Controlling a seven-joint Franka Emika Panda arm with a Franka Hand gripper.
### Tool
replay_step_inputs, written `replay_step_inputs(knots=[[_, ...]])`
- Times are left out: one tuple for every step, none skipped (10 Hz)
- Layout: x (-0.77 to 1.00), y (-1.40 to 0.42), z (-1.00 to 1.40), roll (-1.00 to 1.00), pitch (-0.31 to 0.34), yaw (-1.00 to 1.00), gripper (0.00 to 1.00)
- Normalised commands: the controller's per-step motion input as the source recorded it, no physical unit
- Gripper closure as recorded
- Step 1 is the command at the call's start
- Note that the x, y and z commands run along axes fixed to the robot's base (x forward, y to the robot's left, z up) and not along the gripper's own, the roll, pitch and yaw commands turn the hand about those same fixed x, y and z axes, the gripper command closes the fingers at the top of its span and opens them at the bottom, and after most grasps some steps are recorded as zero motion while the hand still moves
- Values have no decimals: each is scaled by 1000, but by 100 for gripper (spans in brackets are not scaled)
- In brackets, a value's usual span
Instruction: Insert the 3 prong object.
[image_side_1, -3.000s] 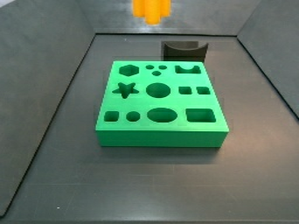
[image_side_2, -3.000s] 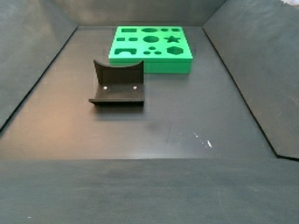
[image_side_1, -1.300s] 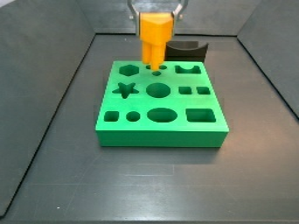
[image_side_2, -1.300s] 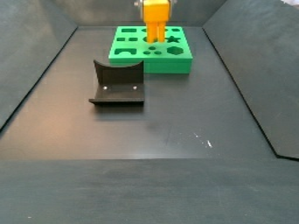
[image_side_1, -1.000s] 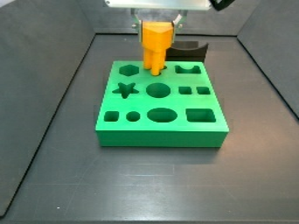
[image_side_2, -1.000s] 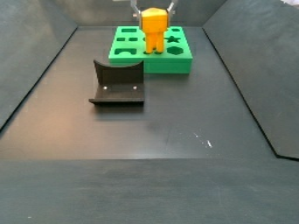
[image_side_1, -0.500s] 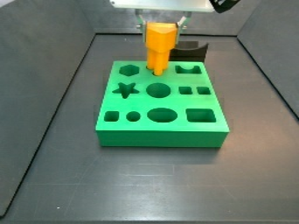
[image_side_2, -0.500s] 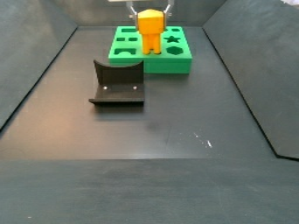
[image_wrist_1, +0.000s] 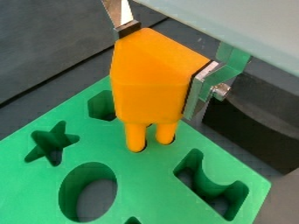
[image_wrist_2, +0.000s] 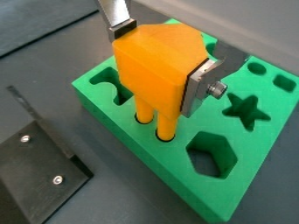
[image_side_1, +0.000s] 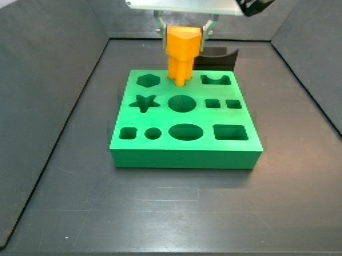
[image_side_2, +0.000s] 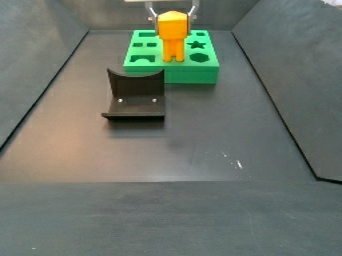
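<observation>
Gripper (image_wrist_1: 162, 66) clamped on the 3 prong object (image_wrist_1: 152, 83), seen close up in a wrist view: flat silver fingers (image_wrist_1: 201, 87) pressed against opposite faces of a bright orange block, held upright. Prongs pointing straight down, tips apparently just entering three small holes in the green board (image_wrist_1: 35, 210). Upright hold probably chosen so the prongs line up with those holes. Star-shaped hole (image_wrist_1: 49, 144) and oval hole (image_wrist_1: 84, 185) open nearby on the same board.

Next wrist view: same gripper (image_wrist_2: 158, 57), same pinch on the orange 3 prong object (image_wrist_2: 163, 74), one silver finger (image_wrist_2: 201, 81) with a screw head visible on the side. Prongs reaching the top face of the green board (image_wrist_2: 146, 153); depth of entry hard to judge. Hexagon hole (image_wrist_2: 211, 149) and star hole (image_wrist_2: 244, 107) lying beside. Dark fixture (image_wrist_2: 41, 171) with screw holes resting on the floor just beside the board.

Side view from the front of the board: gripper (image_side_1: 185, 28) hanging over the far row of the green board (image_side_1: 187, 150), 3 prong object (image_side_1: 182, 55) upright beneath it, lower end meeting the board near the far edge. Black curved block (image_side_1: 214, 58) standing behind the board, partly hidden by the peg.

Remaining side view, from the opposite end: gripper (image_side_2: 171, 10) at the top edge, mostly cut off. 3 prong object (image_side_2: 173, 35) upright on the green board (image_side_2: 174, 72), well apart from the fixture (image_side_2: 134, 97), which stands in the open floor nearer the camera. Judged as mid-insertion: peg aligned, not yet seated flush.
</observation>
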Motion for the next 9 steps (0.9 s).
replay_step_inputs(knots=[[0, -3, -434, 133, 0, -466, 100], [0, 0, -469, 73, -31, -294, 100], [-114, 0, -531, 29, -166, 0, 100], [-140, -203, -449, 64, -211, 157, 100], [0, -131, -469, 44, -183, 214, 100], [-3, -74, -491, 91, -153, 277, 100], [-6, -57, -380, 16, -123, 137, 100], [-54, 0, -43, -27, -154, 0, 100], [0, 0, 0, 0, 0, 0, 100]])
